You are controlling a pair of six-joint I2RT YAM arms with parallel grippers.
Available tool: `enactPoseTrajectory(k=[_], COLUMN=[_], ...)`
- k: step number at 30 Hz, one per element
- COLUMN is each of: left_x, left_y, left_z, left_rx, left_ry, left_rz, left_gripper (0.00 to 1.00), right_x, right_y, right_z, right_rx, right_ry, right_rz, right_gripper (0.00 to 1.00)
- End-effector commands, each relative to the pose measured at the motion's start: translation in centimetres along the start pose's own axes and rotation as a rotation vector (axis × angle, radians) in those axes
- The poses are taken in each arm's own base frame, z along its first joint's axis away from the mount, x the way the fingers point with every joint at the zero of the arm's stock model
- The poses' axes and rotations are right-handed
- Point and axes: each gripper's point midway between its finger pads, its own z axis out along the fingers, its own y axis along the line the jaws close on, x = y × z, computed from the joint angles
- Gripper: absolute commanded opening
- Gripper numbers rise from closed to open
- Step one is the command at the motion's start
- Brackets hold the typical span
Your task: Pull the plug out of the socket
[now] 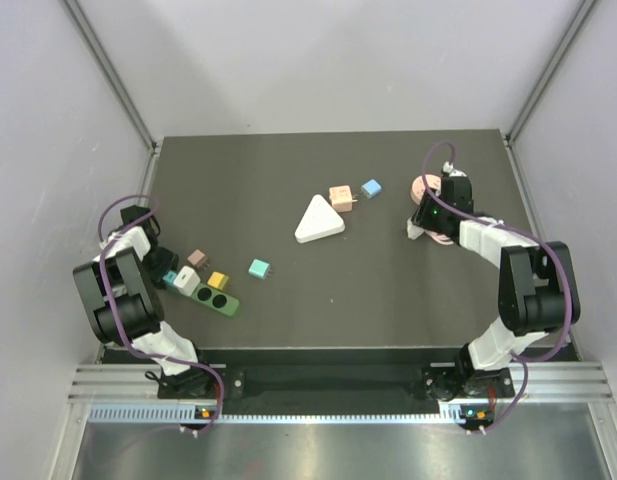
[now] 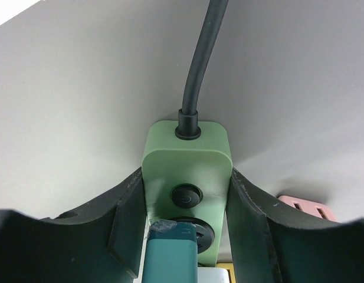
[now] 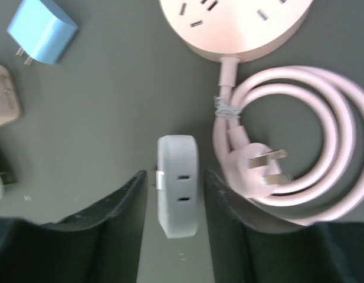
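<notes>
A green power strip (image 1: 206, 292) lies at the table's left, with a teal plug (image 1: 171, 279) seated in its far-left socket. In the left wrist view the strip (image 2: 187, 156) sits between my fingers, which press on both its sides, and the teal plug (image 2: 173, 253) stands in the socket below its round button. My left gripper (image 2: 186, 197) is shut on the strip's cable end (image 1: 164, 268). My right gripper (image 3: 176, 183) is open, its fingers on either side of a white charger (image 3: 177, 186) without touching it, at the far right (image 1: 419, 226).
A yellow plug (image 1: 218, 281), a pink plug (image 1: 197, 258) and a loose teal plug (image 1: 258, 268) lie by the strip. A white triangular socket (image 1: 318, 220), a peach plug (image 1: 340, 197) and a blue plug (image 1: 371, 187) lie mid-table. A pink round socket (image 3: 235, 23) and its coiled cord (image 3: 288, 147) lie beside the charger.
</notes>
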Motion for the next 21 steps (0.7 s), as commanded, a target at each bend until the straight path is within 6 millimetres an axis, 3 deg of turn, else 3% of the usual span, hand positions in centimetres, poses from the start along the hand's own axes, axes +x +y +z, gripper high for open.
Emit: enactPoseTrajectory(k=[1,4,8,9,11,12,14,15,17,18,20,21], left_x=[-0.8,-0.8,-0.6,-0.5,-0.6,-0.6,-0.6,-0.6,-0.5,-0.4,-0.5,-0.5], left_y=[1.1,1.0,1.0,1.1,1.0,0.9,0.6,0.3,-0.3,-0.4,-0.8,-0.8], left_z=[0.2,0.2,0.3,0.3,0.2,0.1,0.0,-0.2,-0.4,-0.6,-0.9,-1.0], left_rx=[-0.042,-0.039,-0.037,-0.039,-0.036,-0.031,-0.015,-0.001,0.032,0.038,0.055,0.058], left_ry=[-0.052,-0.051,-0.046,-0.043,-0.048,-0.047,-0.038,-0.034,-0.012,-0.005,-0.001,0.0], left_rz=[0.02,0.02,0.018,0.02,0.026,0.029,0.043,0.048,0.06,0.065,0.069,0.072], left_gripper=[0.0,0.0,0.0,0.0,0.0,0.0,0.0,0.0,0.0,0.0,0.0,0.0], right_x=[-3.0,-3.9,-5.1,-4.8,-4.7,-3.9,-2.7,-1.7,0.6,1.9,5.2,7.5], right_y=[-0.6,-0.3,3.1,5.8,9.2,12.3,16.0,19.4,22.7,26.0,29.2,32.1], right_z=[-0.9,-1.9,-3.6,-4.1,-5.2,-5.9,-6.6,-7.6,-7.7,-8.9,-8.7,-9.0], right_rx=[0.057,0.073,0.049,0.001,-0.073,-0.14,-0.234,-0.317,-0.395,-0.471,-0.552,-0.609], right_ry=[-0.068,-0.093,-0.149,-0.16,-0.189,-0.194,-0.188,-0.19,-0.154,-0.151,-0.094,-0.07], right_rz=[-0.036,-0.076,-0.189,-0.255,-0.312,-0.361,-0.401,-0.431,-0.47,-0.49,-0.535,-0.576], right_gripper=[0.46,0.79,0.96,0.98,1.0,1.0,1.0,1.0,1.0,1.0,1.0,1.0])
